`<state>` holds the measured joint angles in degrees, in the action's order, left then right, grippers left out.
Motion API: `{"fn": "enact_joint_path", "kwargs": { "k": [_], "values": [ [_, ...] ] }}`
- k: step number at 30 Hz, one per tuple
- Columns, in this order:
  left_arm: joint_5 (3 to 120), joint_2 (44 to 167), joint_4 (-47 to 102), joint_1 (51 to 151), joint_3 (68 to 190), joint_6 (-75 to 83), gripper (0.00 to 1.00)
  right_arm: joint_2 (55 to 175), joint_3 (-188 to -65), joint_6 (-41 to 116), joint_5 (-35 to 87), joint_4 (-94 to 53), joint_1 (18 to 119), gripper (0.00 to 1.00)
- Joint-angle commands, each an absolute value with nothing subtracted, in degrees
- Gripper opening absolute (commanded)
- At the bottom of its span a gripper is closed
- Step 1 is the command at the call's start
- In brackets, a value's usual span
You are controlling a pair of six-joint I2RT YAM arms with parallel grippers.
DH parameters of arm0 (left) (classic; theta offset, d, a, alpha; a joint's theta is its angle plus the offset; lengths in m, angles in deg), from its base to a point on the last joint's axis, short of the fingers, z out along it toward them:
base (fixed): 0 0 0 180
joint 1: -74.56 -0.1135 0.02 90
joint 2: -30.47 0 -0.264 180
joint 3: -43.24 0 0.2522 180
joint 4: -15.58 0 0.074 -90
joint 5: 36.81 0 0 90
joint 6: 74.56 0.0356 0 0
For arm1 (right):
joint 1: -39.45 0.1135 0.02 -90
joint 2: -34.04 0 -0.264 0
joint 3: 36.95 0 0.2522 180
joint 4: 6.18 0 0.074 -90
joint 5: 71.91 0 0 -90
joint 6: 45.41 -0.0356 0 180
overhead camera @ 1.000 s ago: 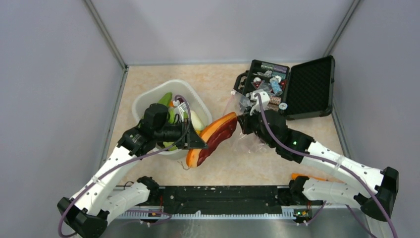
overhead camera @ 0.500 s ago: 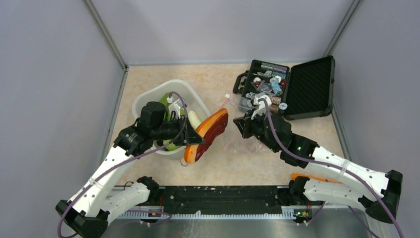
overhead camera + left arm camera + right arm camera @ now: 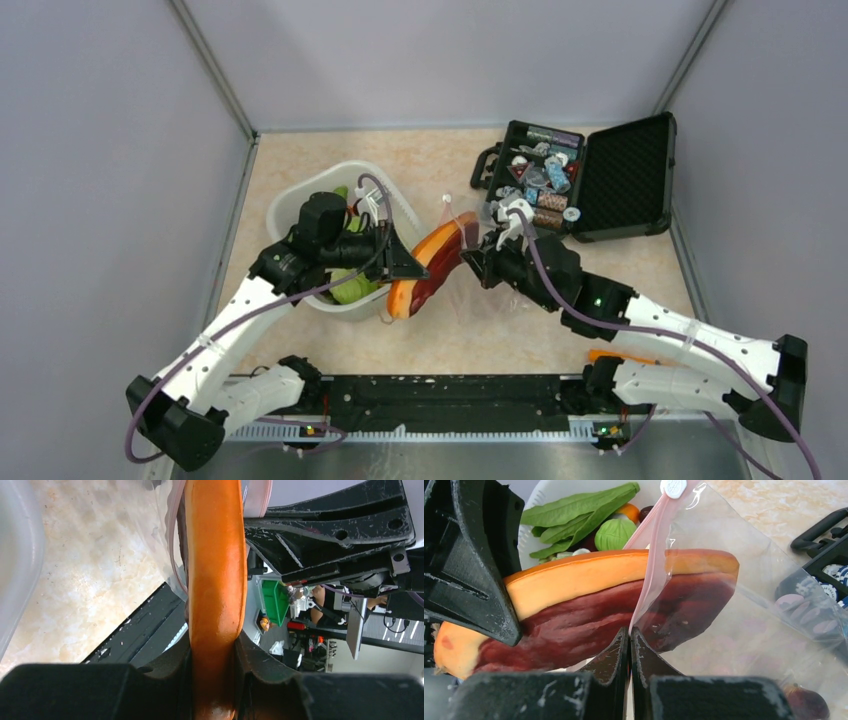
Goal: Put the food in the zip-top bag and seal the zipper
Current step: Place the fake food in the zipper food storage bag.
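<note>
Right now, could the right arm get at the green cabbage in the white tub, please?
Probably not: the right gripper is shut on the pink zipper of the zip-top bag, and the left gripper, holding the orange-red slab, stands between it and the cabbage.

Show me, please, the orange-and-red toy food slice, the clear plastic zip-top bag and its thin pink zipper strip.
orange-and-red toy food slice [image 3: 584, 582]: right wrist view, orange upper band.
clear plastic zip-top bag [image 3: 744, 625]: right wrist view, bare clear wall.
thin pink zipper strip [image 3: 651, 577]: right wrist view, mid-length.
</note>
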<state>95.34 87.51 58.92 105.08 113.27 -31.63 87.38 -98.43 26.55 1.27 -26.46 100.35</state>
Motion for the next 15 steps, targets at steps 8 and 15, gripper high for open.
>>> {"fn": "enact_joint_path", "kwargs": {
  "k": [8,15],
  "values": [
    [95.3,90.5,51.8,104.4,113.1,-36.6,0.02,89.9,-102.4,32.8,0.3,-24.8,105.0,0.00],
    [92.5,92.5,52.8,104.4,113.1,-38.5,0.01,90.4,-102.5,33.3,-0.3,-22.5,106.4,0.00]
  ]
}}
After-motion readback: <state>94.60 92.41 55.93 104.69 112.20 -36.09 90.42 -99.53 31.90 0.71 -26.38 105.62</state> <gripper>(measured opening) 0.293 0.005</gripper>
